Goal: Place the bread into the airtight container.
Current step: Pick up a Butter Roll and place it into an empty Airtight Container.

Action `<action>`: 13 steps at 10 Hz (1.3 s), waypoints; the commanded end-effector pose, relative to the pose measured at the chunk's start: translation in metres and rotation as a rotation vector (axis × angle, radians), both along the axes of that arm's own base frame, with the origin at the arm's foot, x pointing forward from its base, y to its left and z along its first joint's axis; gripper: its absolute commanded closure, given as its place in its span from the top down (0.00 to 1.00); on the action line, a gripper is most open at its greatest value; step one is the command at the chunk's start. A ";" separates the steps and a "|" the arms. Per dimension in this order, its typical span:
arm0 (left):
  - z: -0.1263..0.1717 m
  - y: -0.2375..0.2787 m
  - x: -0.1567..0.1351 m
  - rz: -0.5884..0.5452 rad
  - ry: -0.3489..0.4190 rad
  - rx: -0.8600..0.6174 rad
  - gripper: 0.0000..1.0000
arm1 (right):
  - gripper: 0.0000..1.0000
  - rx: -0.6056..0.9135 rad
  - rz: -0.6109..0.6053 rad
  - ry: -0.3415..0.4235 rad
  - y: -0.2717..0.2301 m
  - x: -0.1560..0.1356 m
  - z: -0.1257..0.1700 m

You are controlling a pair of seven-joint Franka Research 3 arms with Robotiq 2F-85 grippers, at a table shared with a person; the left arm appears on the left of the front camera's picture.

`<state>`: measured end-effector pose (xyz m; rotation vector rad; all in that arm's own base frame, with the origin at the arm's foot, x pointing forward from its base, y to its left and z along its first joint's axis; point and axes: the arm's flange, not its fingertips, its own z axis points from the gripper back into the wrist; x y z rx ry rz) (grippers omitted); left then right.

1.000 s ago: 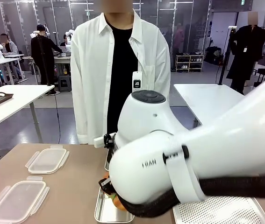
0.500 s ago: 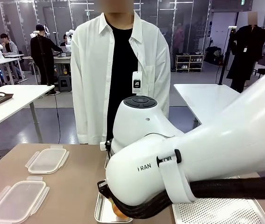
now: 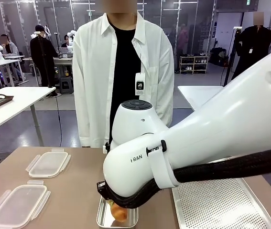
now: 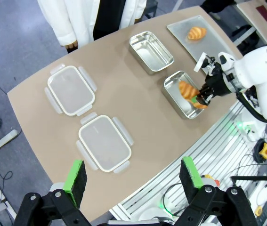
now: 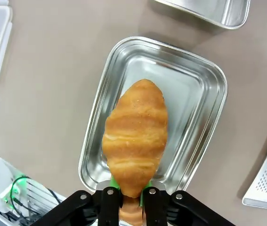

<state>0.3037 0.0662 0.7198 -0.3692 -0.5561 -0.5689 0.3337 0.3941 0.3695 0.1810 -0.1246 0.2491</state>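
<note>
Bread point(image 5: 135, 136), a golden croissant-shaped roll, lies lengthwise over the middle of the open steel container point(image 5: 208, 94), inside its rim; whether it rests on the floor of the tin cannot be told. The roll's body, short of its near tip, sits between the two fingers of the right gripper point(image 5: 131, 190), green pads showing on either side of it, but whether they pinch it or stand just clear of it cannot be told. This container stands at the near edge of the brown table point(image 3: 78, 186), just left of the middle, with the right arm point(image 3: 183, 148) bent low over it. A second steel container point(image 4: 151, 49), with nothing in it, stands just beyond on the far side, toward the person point(image 3: 121, 71) in a white shirt at the far edge. Farther right, a flat tray point(image 4: 180, 28) carries another croissant point(image 4: 197, 33). Two clear clip lids point(image 3: 49, 163) point(image 3: 18, 205) lie on the left of the table, well apart from the tins. The left gripper point(image 4: 133, 176) hangs high above the table, pads spread wide with nothing between them.
</note>
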 end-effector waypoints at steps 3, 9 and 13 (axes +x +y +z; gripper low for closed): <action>0.001 0.000 -0.001 -0.015 -0.003 0.003 1.00 | 0.81 -0.077 -0.062 -0.039 0.010 0.014 0.000; 0.001 0.000 -0.001 -0.015 -0.003 0.003 1.00 | 1.00 -0.031 -0.026 -0.033 -0.009 0.025 -0.006; 0.001 0.000 -0.001 -0.015 -0.003 0.003 1.00 | 1.00 -0.048 -0.033 -0.033 -0.005 0.018 0.002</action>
